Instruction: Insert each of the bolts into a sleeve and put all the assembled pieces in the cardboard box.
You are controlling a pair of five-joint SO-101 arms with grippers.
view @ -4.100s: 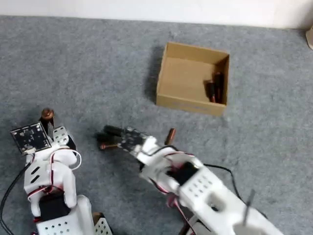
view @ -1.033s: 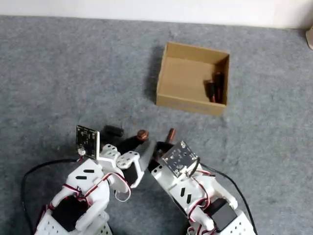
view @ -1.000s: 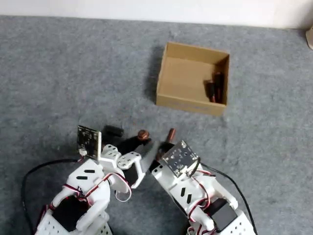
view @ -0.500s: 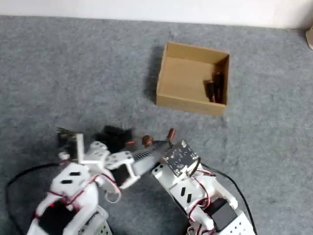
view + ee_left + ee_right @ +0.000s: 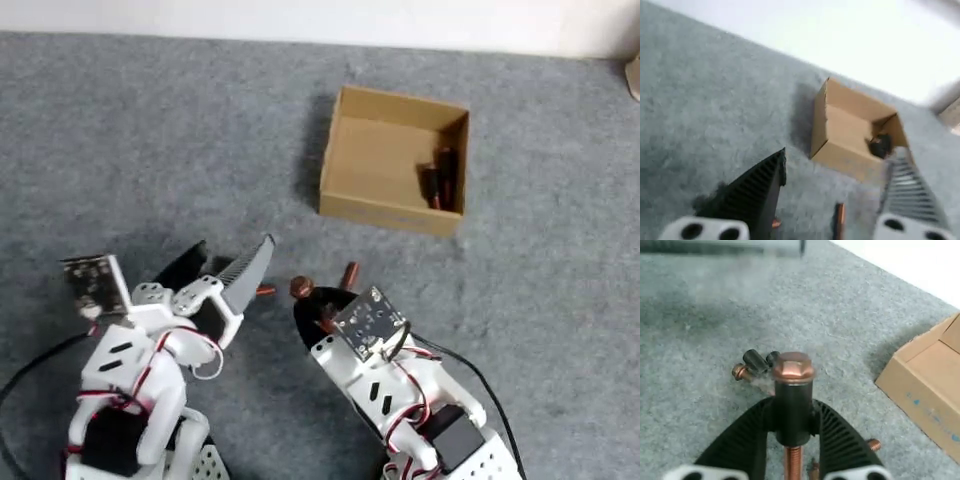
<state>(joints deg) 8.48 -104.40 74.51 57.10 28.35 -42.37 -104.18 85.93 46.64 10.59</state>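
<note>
The right fingers [image 5: 792,421] clench a sleeve [image 5: 792,401] with a bolt [image 5: 793,367] through it, at 7 o'clock from the box [image 5: 385,212]. The left fingers [image 5: 222,265] gape empty, angled toward 1 o'clock.

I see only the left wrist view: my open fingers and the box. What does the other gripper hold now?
Observer: The right gripper is shut on an upright black sleeve with a bolt through it, head on top.
Operator: Is anything loose near it?
Observer: Yes. The right wrist view shows a loose sleeve lying beside a second bolt, beyond the held one.
Operator: I see something dark in a far corner. What is it?
Observer: In the high view, dark pieces with copper ends lie against one side wall of the box. They look assembled.
</note>
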